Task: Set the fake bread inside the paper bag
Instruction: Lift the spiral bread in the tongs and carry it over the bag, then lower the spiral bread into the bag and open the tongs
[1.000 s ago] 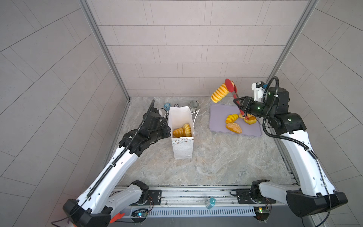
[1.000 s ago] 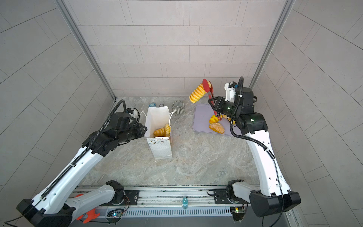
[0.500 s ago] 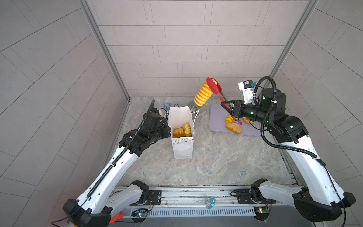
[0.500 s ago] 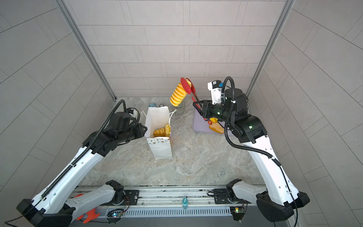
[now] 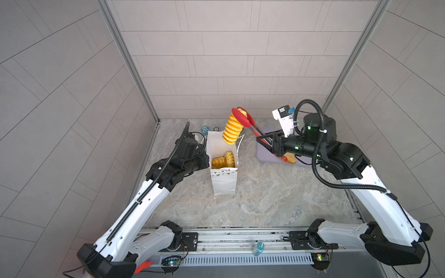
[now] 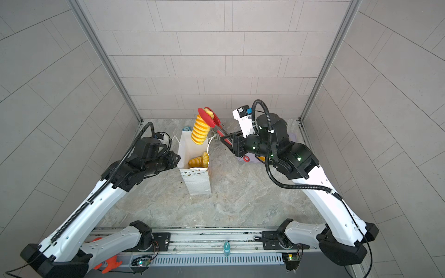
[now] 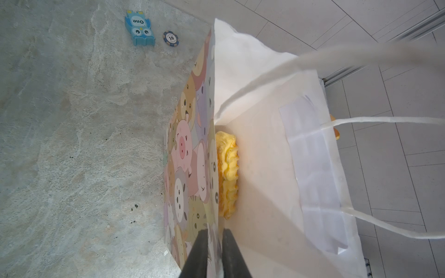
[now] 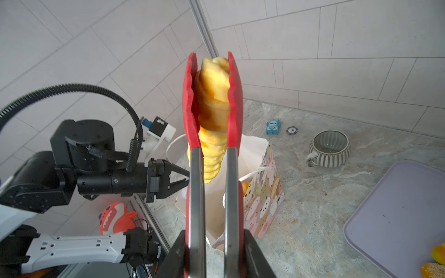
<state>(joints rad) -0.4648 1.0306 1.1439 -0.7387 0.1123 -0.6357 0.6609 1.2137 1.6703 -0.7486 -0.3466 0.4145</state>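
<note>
My right gripper (image 5: 266,144) clamps the tongs (image 5: 244,120), which squeeze a braided loaf (image 5: 231,131) hanging over the open paper bag (image 5: 224,180); my left gripper (image 7: 213,250) pinches the bag's wall.

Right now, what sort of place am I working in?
Probably a robot test cell, not a kitchen: grey panel walls box in a marble-look tabletop, a metal mounting rail runs along its front, and the bread looks like a toy.
</note>
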